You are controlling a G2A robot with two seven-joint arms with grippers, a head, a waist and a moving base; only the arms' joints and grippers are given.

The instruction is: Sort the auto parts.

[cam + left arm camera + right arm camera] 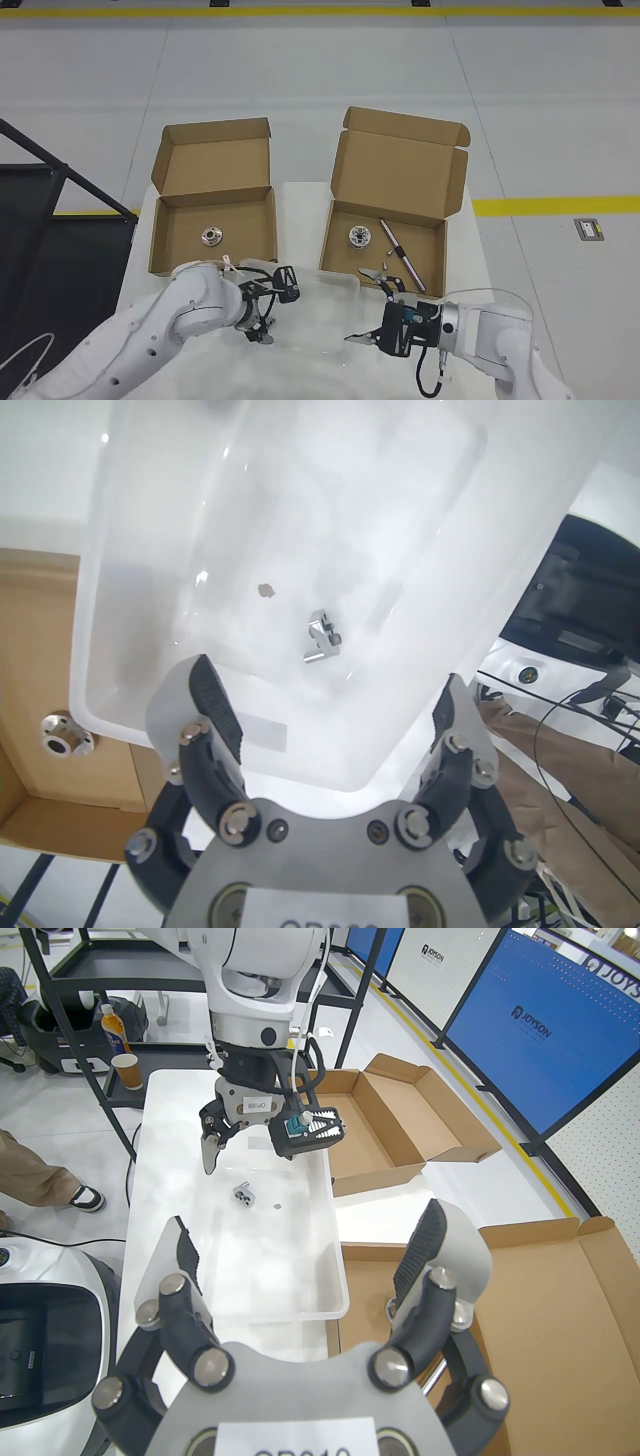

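2 cardboard boxes stand open on the white table (300, 225), well apart, with their lids folded back to the far side.

The left box (180, 255) holds 1 flanged metal hub (210, 237) near the middle of its floor.

Just right of that box's near corner, the left gripper (325, 672) hangs over the left end of a clear tray (280, 1316). It points down, and its jaws are spread wide with nothing between them.

The tray lies on the near part of the table, in front of the gap between the 2 boxes and close to them. On its floor, in the left part, lies 1 small silver bracket (322, 642) with 2 dark screw heads. The bracket sits below the left gripper, apart from both fingers (215, 700). A tiny dark fleck (266, 590) lies near the bracket and does not touch it.

Near the tray's right end is the right gripper (307, 1215), aimed left along the tray. Its jaws are also wide apart and hold nothing.

The right box (432, 250) holds another hub (359, 235) in its left half. To that hub's right, a thin rod (402, 255) lies slanted on the floor, its far end close to the hub but apart from it. The rod's near end points toward the box's near right corner.
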